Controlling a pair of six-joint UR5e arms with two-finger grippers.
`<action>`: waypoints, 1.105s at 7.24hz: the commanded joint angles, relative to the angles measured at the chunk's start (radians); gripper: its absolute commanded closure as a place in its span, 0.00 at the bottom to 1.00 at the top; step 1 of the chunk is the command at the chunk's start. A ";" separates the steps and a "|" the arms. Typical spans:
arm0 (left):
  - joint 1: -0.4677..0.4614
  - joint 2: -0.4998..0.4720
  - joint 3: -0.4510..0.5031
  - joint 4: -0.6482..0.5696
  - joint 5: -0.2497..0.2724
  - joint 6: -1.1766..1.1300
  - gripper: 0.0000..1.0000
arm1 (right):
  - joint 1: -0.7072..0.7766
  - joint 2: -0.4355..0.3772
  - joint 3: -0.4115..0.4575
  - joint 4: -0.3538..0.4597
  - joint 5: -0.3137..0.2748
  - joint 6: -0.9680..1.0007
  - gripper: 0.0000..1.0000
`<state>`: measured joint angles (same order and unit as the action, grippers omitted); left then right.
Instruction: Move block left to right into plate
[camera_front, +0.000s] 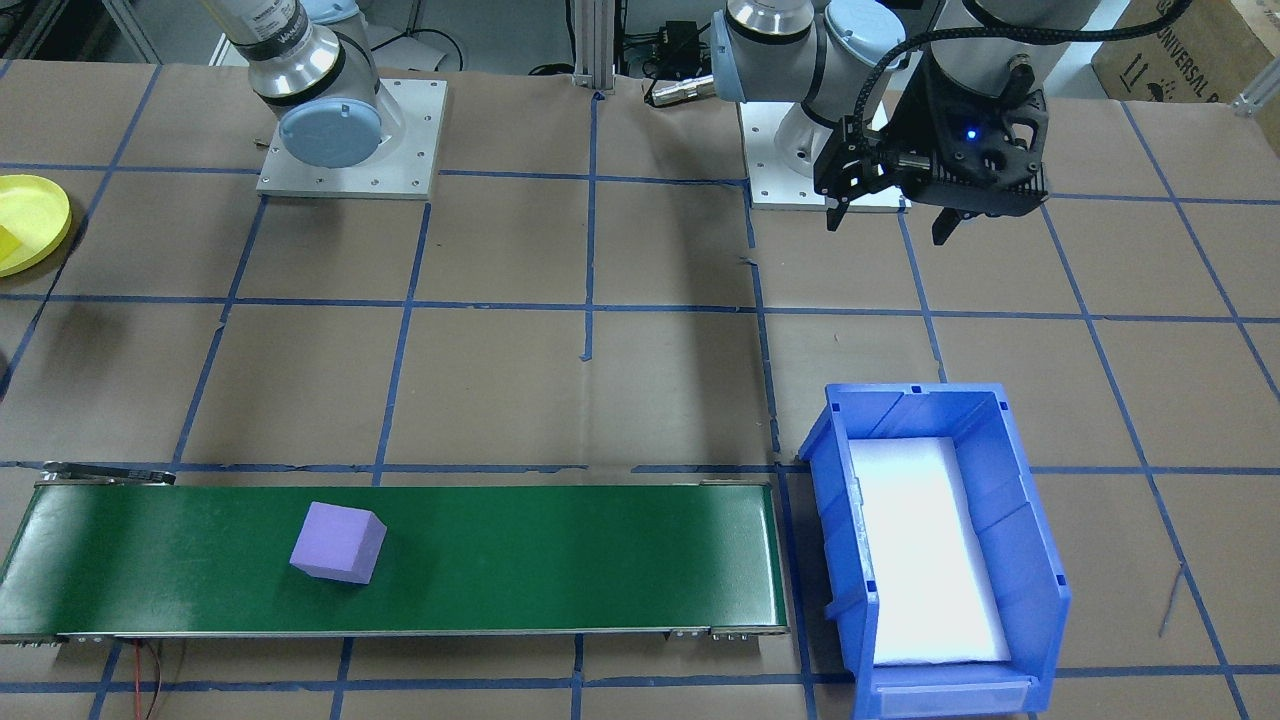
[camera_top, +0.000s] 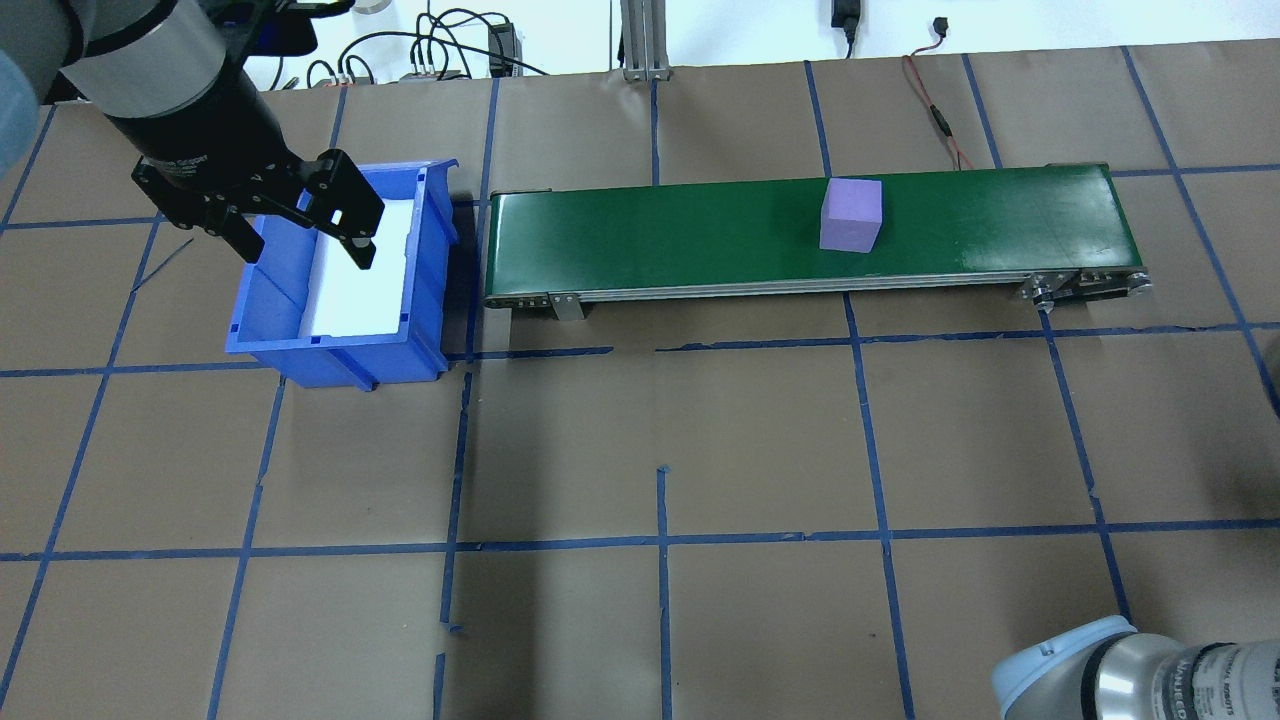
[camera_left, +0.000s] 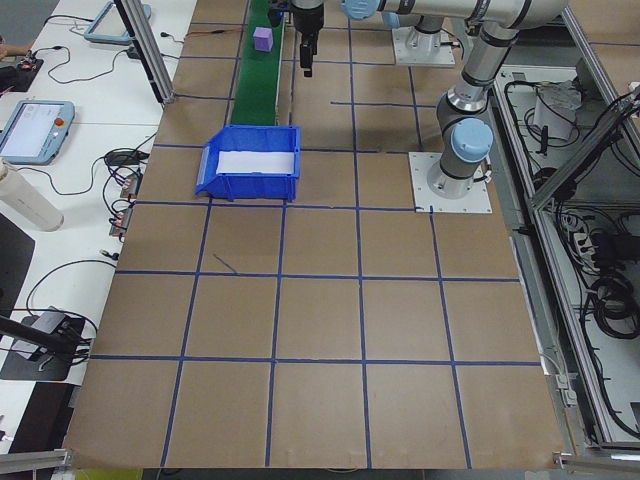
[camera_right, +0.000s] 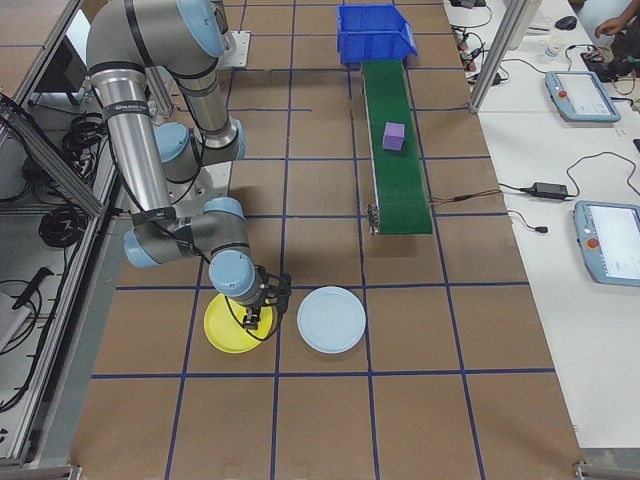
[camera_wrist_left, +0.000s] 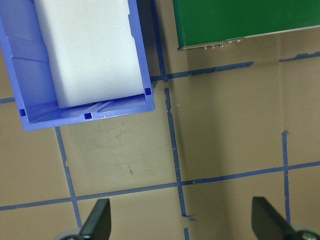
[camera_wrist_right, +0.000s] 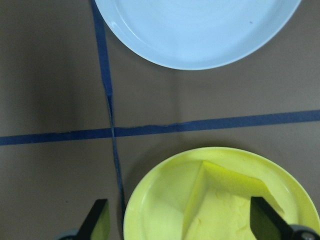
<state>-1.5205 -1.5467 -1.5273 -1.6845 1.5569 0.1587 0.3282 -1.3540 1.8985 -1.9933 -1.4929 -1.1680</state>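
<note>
Overall, the worktop carried a green belt, a blue bin and the yellow plate. The purple block sat on the belt, toward the robot's right, slightly askew to the belt's run; being cubic, it had no long axis. It looked like light, soft foam, best pinched across two opposite flat sides. The left gripper hung spread over the tabletop beside the bin; the right gripper was spread above the plate, where a yellow block lay.

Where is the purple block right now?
The purple block sits on the green conveyor belt, right of centre in the overhead view, far from the blue bin.
</note>
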 joint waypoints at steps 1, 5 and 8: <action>0.045 -0.010 -0.016 0.015 -0.006 0.002 0.00 | 0.264 -0.077 -0.031 0.037 0.011 0.207 0.00; 0.045 -0.012 0.001 0.011 0.002 -0.001 0.00 | 0.682 -0.071 -0.077 0.030 0.180 0.739 0.00; 0.045 -0.013 -0.005 0.016 -0.003 -0.001 0.00 | 0.794 0.031 -0.148 -0.022 0.273 0.936 0.00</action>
<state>-1.4758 -1.5594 -1.5326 -1.6706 1.5598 0.1580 1.0768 -1.3784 1.7874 -1.9858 -1.2610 -0.3122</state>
